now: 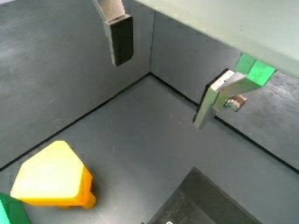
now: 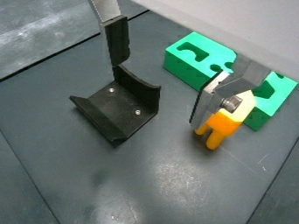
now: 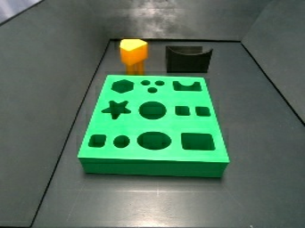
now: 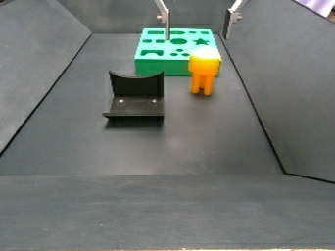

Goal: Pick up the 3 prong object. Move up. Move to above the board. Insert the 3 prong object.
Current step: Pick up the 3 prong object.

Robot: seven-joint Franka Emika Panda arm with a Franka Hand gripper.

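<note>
Nothing is done yet: the board (image 3: pixel 152 125) lies flat with its holes bare, and the 3 prong object (image 4: pixel 205 74) stands on the floor just beside it, ungrasped. The gripper (image 2: pixel 166 74) hangs open and empty, seemingly above the object, one finger (image 2: pixel 219 99) beside it.

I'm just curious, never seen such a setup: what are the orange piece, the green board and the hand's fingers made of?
3 prong object: probably plastic, matte orange and yellow with uniform colour. Board: likely plastic too, bright even green with clean-cut holes. The hand, hanging open above the floor near them, has fingers that look like bare metal, silvery with dark pads.
</note>
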